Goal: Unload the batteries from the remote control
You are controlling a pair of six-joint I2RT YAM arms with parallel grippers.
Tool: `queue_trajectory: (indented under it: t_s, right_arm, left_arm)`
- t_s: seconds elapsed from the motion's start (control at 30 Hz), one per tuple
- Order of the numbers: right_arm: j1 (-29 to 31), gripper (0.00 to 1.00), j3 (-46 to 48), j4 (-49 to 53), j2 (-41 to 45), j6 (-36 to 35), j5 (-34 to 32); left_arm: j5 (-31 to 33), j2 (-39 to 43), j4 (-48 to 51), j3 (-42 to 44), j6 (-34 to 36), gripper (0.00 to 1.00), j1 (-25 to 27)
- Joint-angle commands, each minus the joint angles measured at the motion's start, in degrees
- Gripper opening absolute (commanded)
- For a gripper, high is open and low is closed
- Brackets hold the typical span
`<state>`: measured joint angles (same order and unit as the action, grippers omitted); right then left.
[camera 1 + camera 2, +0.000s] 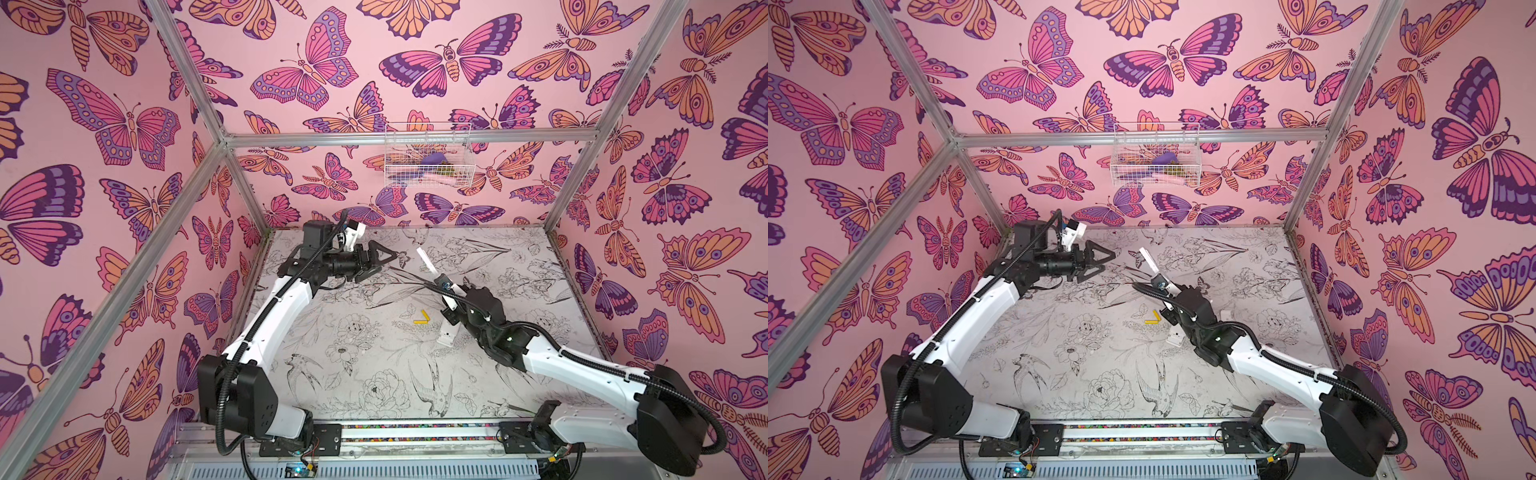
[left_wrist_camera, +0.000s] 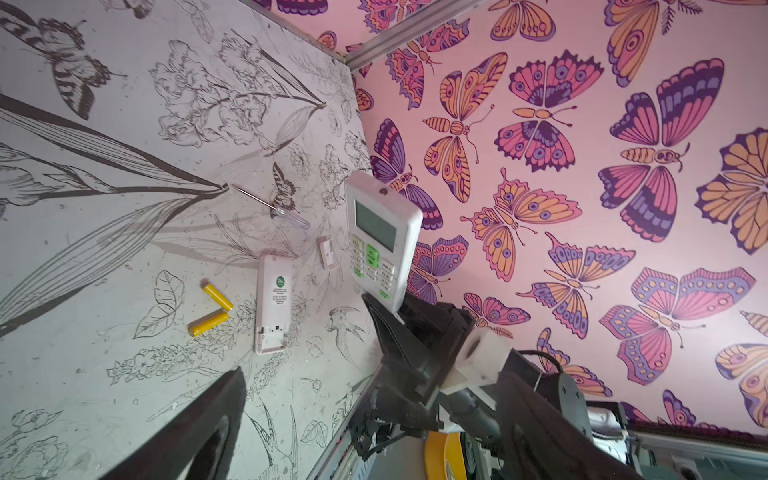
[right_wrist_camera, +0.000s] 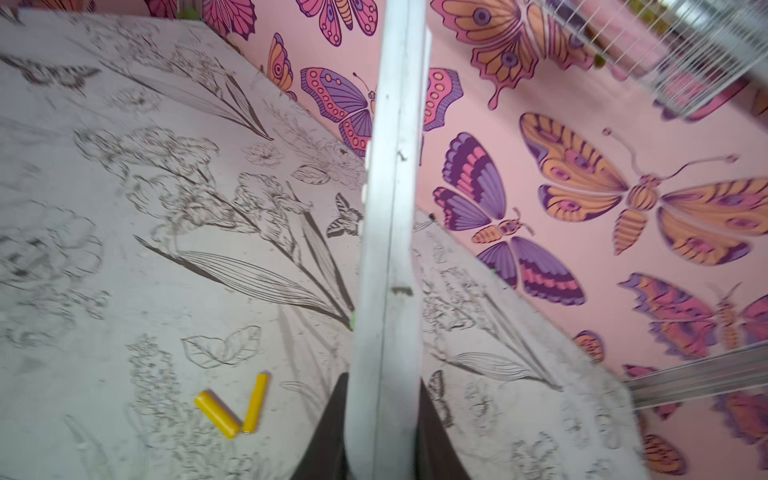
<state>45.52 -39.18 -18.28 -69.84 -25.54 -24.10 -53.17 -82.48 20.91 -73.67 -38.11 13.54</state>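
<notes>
Floral table (image 1: pixel 374 345) bears two yellow batteries (image 1: pixel 419 321); wall basket (image 1: pixel 407 176) holds purple item (image 1: pixel 432 159).

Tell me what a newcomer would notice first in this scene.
The pink butterfly wallpaper covering the walls grabs the eye first. Next comes a white remote held up off the table in the right hand. Two yellow batteries lie in a V on the flower-printed table, beside a second remote lying face down.
</notes>
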Motion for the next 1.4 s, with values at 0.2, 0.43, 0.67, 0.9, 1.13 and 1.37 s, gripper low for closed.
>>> queue_trajectory:
  t_s: [0.2,0.43,0.67,0.9,1.13,1.37]
  right_arm:
    - [3.11,0.0,5.47,-21.2,0.43,-31.32,-6.65]
    - [8.34,0.0,6.86,-33.27,-6.94,-44.87,-10.43]
    - [11.03,0.0,6.86,-43.3,-12.04,-50.57,-11.94]
    - [12.11,0.0,7.41,-46.49,-14.13,-51.71,-11.58]
    - [12.49,0.0,7.53,-48.07,-16.5,-53.04,-11.39]
    - [12.93,0.02,7.44,-51.51,-18.98,-52.74,-12.32]
  left_arm:
    - [-5.63,2.32,-14.62,11.43,-11.85,0.98,0.01]
    - [-5.34,1.16,-20.31,12.92,-17.07,1.0,2.91]
    - [-3.7,1.45,-20.85,15.35,-18.05,0.92,3.51]
    - [-3.28,0.31,-21.83,14.52,-18.35,0.69,3.95]
    - [-3.08,-0.35,-22.77,14.52,-18.34,0.51,3.73]
    - [-2.93,-0.32,-23.27,15.26,-17.53,0.25,3.09]
